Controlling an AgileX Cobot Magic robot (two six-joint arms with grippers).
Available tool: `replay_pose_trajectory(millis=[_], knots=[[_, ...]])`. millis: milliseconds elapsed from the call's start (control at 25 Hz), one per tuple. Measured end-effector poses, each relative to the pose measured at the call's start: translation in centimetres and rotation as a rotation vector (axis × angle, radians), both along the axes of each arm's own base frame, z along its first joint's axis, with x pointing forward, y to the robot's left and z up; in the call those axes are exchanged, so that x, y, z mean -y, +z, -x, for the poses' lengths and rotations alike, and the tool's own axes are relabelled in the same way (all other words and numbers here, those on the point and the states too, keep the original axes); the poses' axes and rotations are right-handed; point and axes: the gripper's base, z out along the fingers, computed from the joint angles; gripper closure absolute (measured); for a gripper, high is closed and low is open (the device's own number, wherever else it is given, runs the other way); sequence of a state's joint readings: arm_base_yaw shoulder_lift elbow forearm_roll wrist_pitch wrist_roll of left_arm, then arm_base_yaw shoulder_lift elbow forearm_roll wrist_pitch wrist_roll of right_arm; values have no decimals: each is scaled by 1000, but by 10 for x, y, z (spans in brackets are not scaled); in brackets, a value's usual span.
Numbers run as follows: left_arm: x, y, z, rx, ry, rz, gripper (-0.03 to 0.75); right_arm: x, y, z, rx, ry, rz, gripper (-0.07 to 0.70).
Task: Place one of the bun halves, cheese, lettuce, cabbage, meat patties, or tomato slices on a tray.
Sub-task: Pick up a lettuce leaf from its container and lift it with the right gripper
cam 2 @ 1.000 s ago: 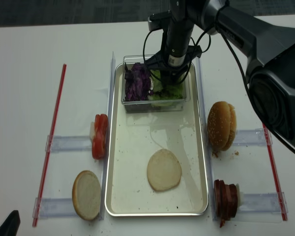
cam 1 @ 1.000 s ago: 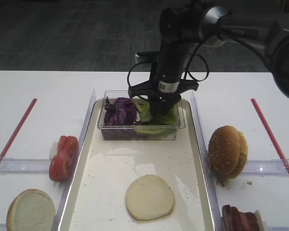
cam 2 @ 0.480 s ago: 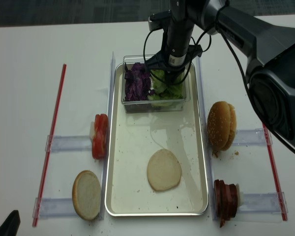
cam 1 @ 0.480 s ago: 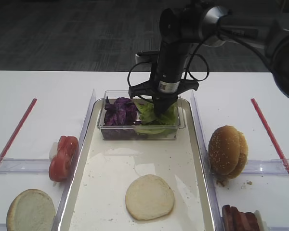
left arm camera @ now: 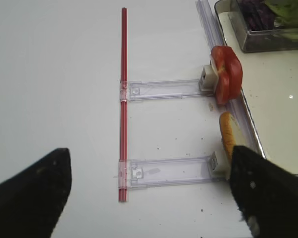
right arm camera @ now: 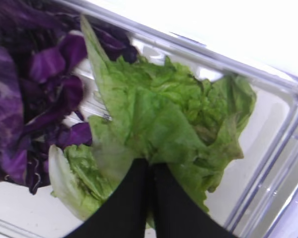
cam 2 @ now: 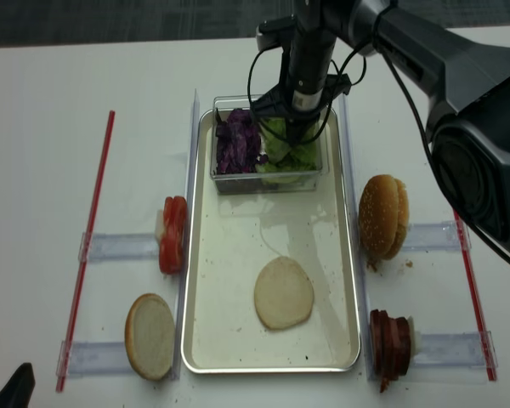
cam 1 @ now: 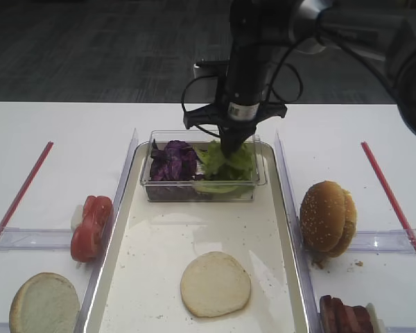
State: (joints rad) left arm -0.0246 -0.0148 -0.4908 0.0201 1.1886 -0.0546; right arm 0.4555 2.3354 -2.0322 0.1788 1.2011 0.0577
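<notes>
White table (cam 1: 62, 132), dark floor behind. Right gripper (right arm camera: 150, 171) pinched on lettuce (right arm camera: 164, 116), now raised higher than half second ago, leaf lifting from clear box (cam 1: 253, 182), upper centre; transfer to tray (cam 1: 149, 263) next. Left gripper (left arm camera: 149, 191) spread wide, idle. One bun half (cam 1: 215, 283) on tray, one cabbage (cam 1: 172, 159) clump

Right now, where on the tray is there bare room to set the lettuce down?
Free: the tray floor between the clear box and the bun half, plus strips left and right of that bun. Crowded: the far end, filled by the box, where the right claw pinches the lettuce.
</notes>
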Motion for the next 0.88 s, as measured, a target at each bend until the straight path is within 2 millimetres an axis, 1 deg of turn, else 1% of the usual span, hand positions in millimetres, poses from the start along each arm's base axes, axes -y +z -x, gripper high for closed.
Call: replay_pose_trajectory(millis=[200,320,400,880], knots=[[0,0,0,0,0,0,118,-2,31,-4,70,4,-33,575],[0,0,0,0,0,0,118,-2,45,-3,98,5,-48,575],[0,0,0,0,0,0,118,-1,50,-2,104,6,-52,575],[0,0,0,0,0,0,118,-6,51,1,101,15,-55,575]])
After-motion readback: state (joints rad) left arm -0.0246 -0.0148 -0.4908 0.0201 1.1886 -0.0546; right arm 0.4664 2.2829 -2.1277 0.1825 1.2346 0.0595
